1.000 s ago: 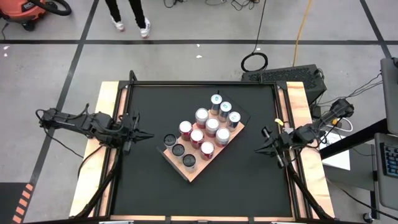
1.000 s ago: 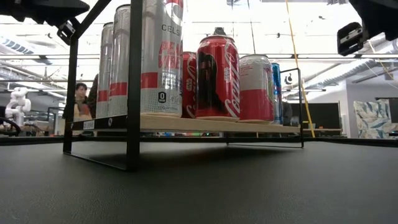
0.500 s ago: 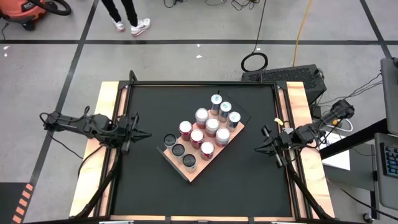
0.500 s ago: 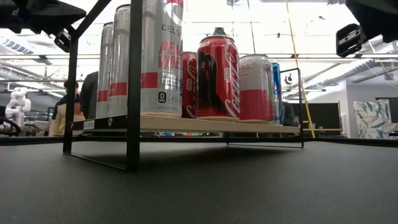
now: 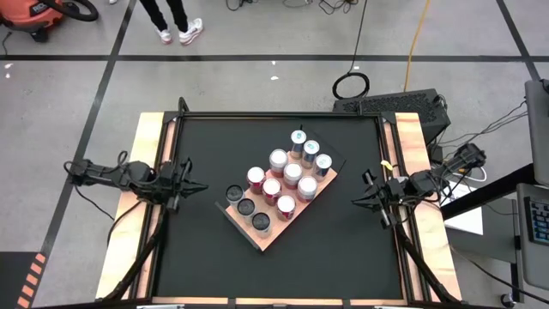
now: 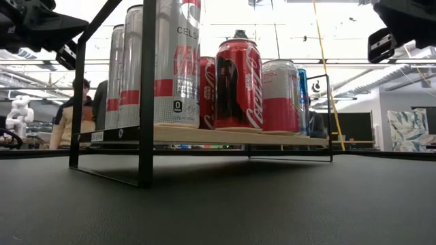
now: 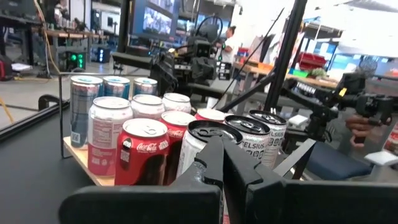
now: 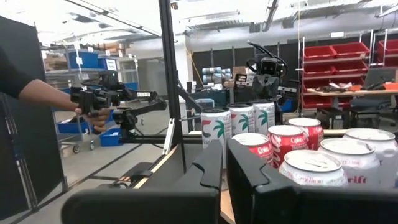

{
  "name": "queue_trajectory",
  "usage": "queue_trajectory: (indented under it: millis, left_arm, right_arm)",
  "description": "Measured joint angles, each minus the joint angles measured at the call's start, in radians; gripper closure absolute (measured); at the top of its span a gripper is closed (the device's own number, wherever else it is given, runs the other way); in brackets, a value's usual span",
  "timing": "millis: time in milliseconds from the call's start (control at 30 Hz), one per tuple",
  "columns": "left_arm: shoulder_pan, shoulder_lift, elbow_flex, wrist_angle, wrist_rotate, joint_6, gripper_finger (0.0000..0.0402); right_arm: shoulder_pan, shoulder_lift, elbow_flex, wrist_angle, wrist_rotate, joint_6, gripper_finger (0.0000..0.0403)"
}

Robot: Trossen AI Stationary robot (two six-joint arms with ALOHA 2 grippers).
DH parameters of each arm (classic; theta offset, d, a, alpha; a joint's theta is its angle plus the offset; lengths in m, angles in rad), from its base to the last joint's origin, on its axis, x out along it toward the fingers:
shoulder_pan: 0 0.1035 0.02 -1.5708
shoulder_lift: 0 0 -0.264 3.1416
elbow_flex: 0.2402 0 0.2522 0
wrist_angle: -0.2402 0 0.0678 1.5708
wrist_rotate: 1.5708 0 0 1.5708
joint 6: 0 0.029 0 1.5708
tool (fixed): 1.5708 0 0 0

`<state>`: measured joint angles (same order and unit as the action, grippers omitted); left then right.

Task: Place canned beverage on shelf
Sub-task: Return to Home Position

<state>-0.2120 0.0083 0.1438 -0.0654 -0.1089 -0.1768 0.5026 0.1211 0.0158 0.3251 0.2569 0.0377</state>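
Basically done: shelf full, both arms out at the sides

Shelf (image 5: 268, 239) sits mid-table (image 5: 214, 266), long axis on the diagonal: dark-lid end toward the left edge, blue-can end toward the right edge. Twelve cans (image 5: 292, 174) stand on it in four rows of three; none loose on the table. Left gripper (image 5: 202, 185) hovers at the left edge, tips aimed at the shelf's nearest corner, just apart from it. Right gripper (image 5: 353, 203) is at the right edge, a bit farther off. So left is the nearer arm. Both pairs of fingers (image 7: 211, 163) are pressed together, holding nothing. Shelf lies straight ahead of each, so I judge homing means backing outward, away from the cans. Left corner clearance is the tight spot.
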Motion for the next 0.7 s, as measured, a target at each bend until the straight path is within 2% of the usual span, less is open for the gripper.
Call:
queue_trajectory:
  millis: [267,700]
  left_arm:
    - [0.0,-0.008,-0.137,0.179,0.022,0.001,0.0401]
    - [0.0,-0.008,-0.137,0.121,0.018,0.047,0.0402]
  right_arm:
    - [0.0,-0.039,0.0,-0.048,0.0,0.021,0.0403]
    - [-0.007,-0.119,0.0,-0.16,-0.014,0.03,0.0403]
